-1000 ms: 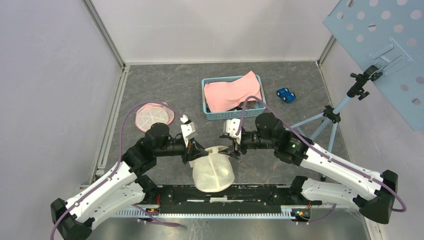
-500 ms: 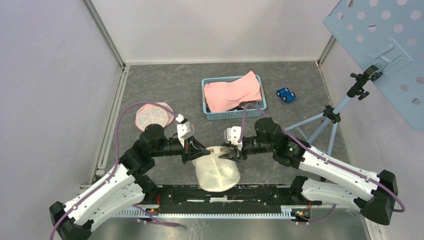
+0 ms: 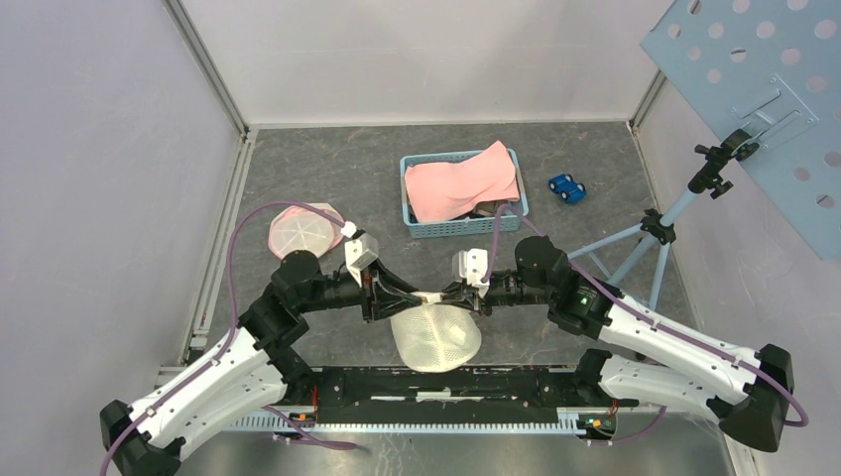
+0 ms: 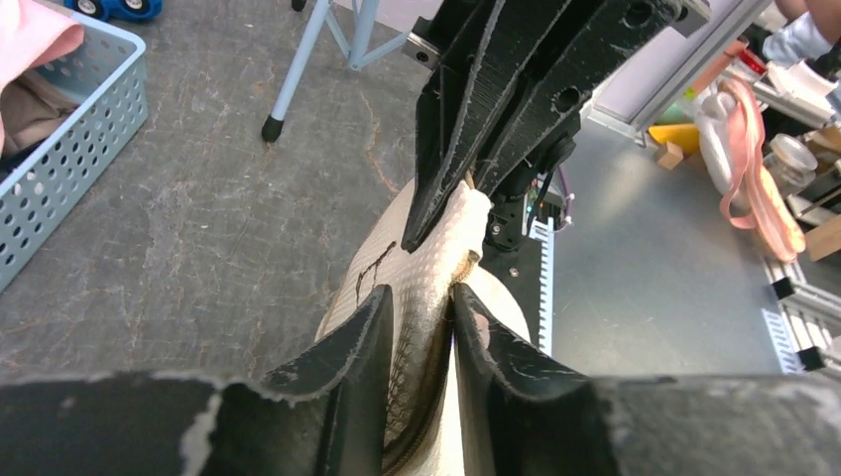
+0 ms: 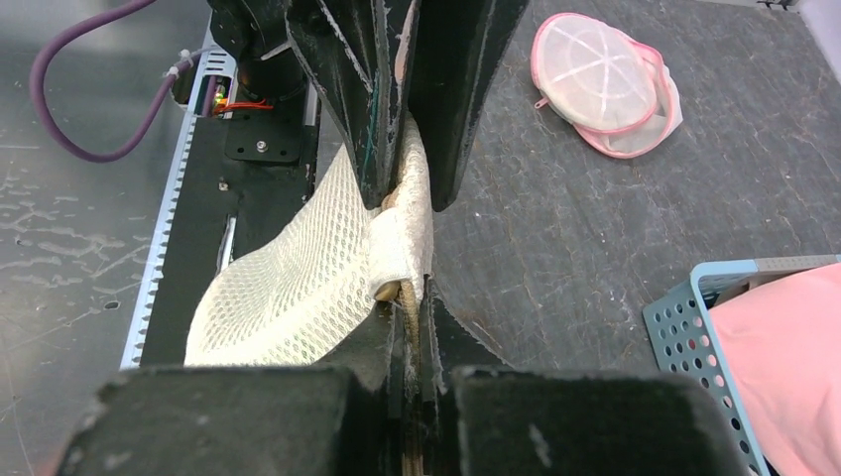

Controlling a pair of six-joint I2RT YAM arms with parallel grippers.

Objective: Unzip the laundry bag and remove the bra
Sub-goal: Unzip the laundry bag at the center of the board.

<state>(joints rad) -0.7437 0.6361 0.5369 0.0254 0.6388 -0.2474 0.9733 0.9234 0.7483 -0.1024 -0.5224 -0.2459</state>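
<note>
Between left hand (image 3: 412, 296), right hand (image 3: 451, 296), laundry bag (image 3: 436, 337)

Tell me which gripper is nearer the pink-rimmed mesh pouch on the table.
Left. The left gripper is to the right of the pink-rimmed pouch and closer to the arm bases. The right gripper is farther right. Only the right one pinches the top of the white laundry bag; the left is opening around it.

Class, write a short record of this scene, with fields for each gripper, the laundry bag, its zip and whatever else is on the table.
Laundry bag: cream mesh, hanging between both grippers
Left gripper: opening around its top edge
Right gripper: shut on the same edge
Zip: cannot tell if open
Elsewhere: blue basket holding pink cloth, toy car, pink-rimmed pouch, tripod
</note>
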